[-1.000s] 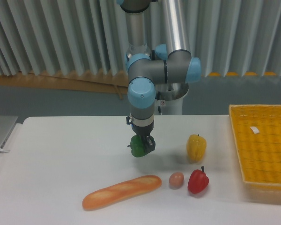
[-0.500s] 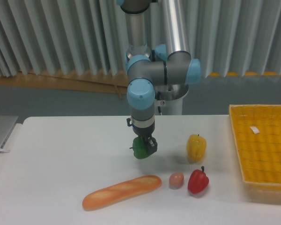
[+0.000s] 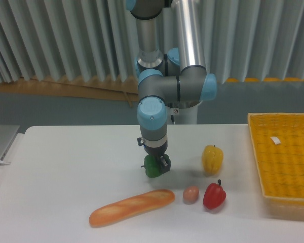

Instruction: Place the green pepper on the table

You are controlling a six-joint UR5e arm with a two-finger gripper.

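The small dark-green pepper is low over the white table, near its middle, held between the dark fingers of my gripper. The gripper points straight down and is shut on the pepper. Whether the pepper touches the tabletop I cannot tell; a faint shadow lies right under it. The fingers hide part of the pepper's right side.
A bread loaf lies in front of the gripper, with an egg and a red pepper to its right. A yellow pepper stands right of the gripper. A yellow woven basket fills the right edge. A grey device sits far left.
The gripper has come down and slightly right with the green pepper, lowering it closer to the tabletop. The other items have not moved.
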